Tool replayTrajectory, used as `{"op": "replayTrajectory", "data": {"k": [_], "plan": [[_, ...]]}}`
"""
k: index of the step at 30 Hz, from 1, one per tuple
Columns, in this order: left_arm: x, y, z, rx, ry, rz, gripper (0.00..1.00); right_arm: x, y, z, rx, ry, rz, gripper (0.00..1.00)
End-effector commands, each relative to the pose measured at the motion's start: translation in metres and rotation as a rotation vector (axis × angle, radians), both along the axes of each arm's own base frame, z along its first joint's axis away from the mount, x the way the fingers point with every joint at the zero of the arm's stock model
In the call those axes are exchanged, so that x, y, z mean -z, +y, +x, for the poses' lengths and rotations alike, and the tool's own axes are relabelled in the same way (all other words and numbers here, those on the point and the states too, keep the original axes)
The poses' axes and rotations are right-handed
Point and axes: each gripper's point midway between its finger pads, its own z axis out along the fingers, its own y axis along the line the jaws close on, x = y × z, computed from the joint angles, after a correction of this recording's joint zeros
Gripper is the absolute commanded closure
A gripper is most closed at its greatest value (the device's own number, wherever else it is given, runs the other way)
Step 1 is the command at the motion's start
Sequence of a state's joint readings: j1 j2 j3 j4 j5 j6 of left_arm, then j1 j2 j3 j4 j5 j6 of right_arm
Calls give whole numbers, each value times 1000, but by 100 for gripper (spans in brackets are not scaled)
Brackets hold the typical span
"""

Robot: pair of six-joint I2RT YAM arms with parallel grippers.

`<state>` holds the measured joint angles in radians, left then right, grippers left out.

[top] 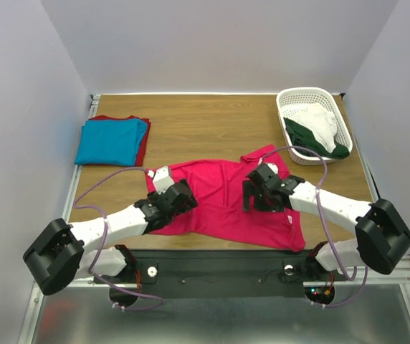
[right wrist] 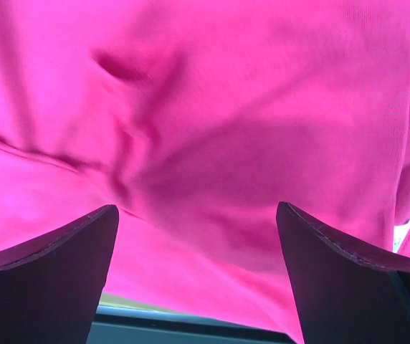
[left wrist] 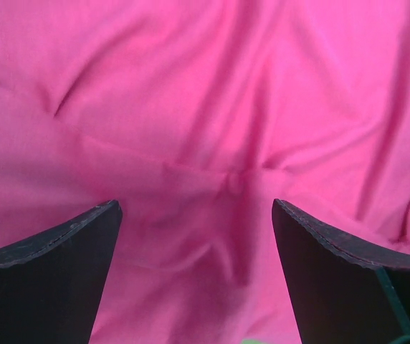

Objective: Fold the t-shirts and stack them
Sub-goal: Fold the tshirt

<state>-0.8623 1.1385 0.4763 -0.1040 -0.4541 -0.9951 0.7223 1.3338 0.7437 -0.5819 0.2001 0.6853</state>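
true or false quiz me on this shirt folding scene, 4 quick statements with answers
1. The turquoise t-shirt lies folded on top of the dark red t-shirt. True.
2. The basket has nothing in it. False: it holds a white garment and a dark green garment.
3. The left pincer and the right pincer both stand open over the pink t-shirt. True.
4. The pink t-shirt sits folded on the stack. False: it lies spread out near the middle of the table, apart from the stack at the far left.
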Motion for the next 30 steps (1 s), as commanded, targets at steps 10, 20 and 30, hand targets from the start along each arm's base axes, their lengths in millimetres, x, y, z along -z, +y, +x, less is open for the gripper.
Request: {"op": "replayTrajectory", "data": {"k": [10, 20, 30], "plan": [[-26, -47, 58, 32, -120, -23, 1, -1, 17, 38, -6, -73, -45, 2], [11, -13, 51, -17, -54, 9, 1, 29, -4, 19, 12, -17, -118, 1], [9, 19, 56, -54, -62, 30, 1, 33, -10, 19, 17, -16, -148, 0]]}}
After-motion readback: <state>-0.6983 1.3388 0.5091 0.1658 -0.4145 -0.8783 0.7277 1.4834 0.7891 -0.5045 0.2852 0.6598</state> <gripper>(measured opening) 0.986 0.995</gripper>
